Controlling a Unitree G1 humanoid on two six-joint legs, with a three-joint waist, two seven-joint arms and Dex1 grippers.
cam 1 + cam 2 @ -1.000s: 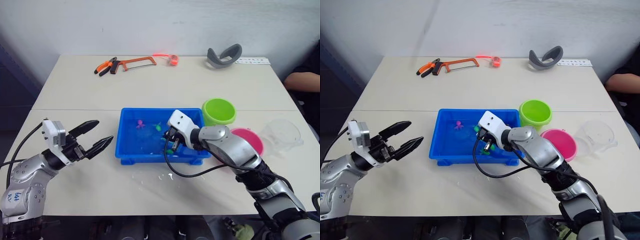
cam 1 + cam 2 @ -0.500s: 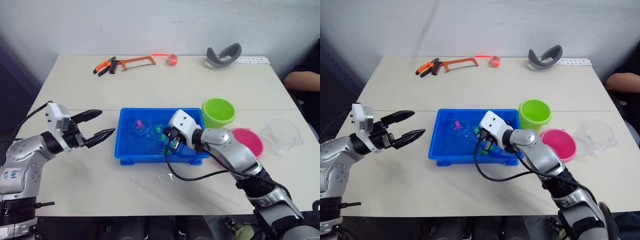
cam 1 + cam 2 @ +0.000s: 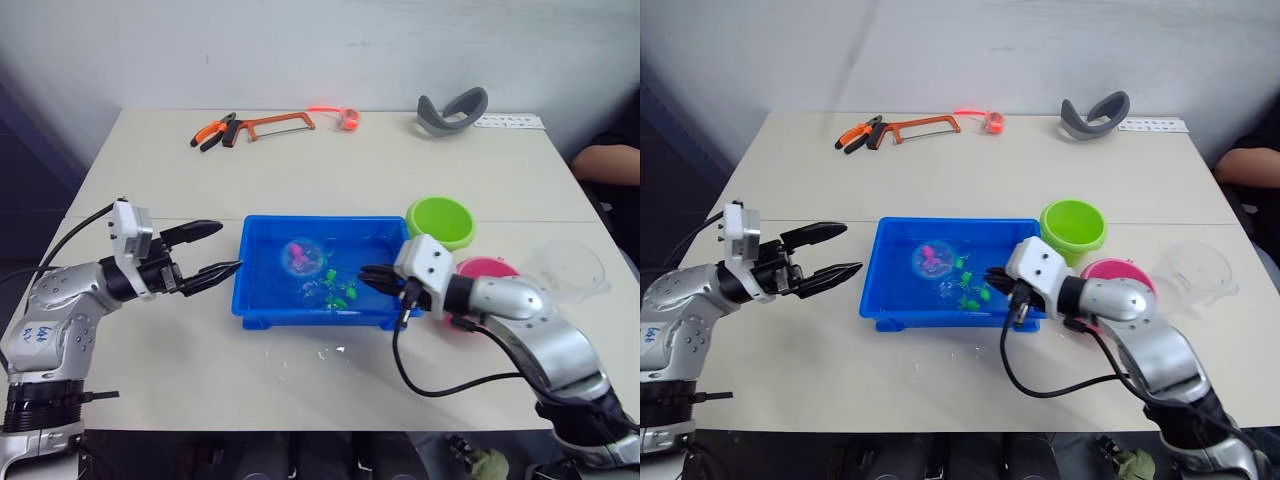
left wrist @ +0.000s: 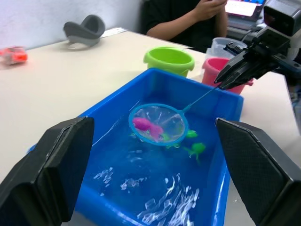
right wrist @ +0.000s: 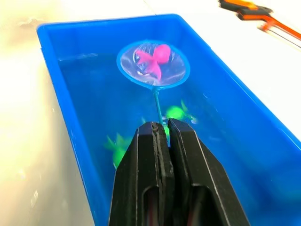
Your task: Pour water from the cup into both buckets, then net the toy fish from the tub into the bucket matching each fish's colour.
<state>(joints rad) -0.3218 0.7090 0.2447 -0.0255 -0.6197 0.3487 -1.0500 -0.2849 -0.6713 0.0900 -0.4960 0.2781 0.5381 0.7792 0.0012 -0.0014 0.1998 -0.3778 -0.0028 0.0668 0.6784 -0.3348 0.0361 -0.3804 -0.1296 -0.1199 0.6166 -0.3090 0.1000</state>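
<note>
The blue tub (image 3: 300,310) holds water and several green toy fish (image 3: 340,296). My right gripper (image 3: 372,274) is shut on the thin handle of the net (image 3: 300,256), at the tub's right end. The net's blue hoop (image 5: 153,66) hangs over the tub's middle, with a pink fish (image 5: 154,58) lying in its mesh. My left gripper (image 3: 222,250) is open, just outside the tub's left wall, with nothing between its fingers. The green bucket (image 3: 440,221) and the pink bucket (image 3: 490,272) stand right of the tub. Farther right is the clear cup (image 3: 572,266).
At the back of the table lie orange pliers (image 3: 212,132), a hacksaw (image 3: 272,124), a small red item (image 3: 346,118) and a grey curved object (image 3: 452,108). A person's arm (image 3: 604,160) rests at the right edge. Water drops (image 3: 325,352) spot the table before the tub.
My right gripper has drawn back to the right, and the net hoop now shows over the tub's middle with a pink fish in it. My left gripper has moved closer to the tub.
</note>
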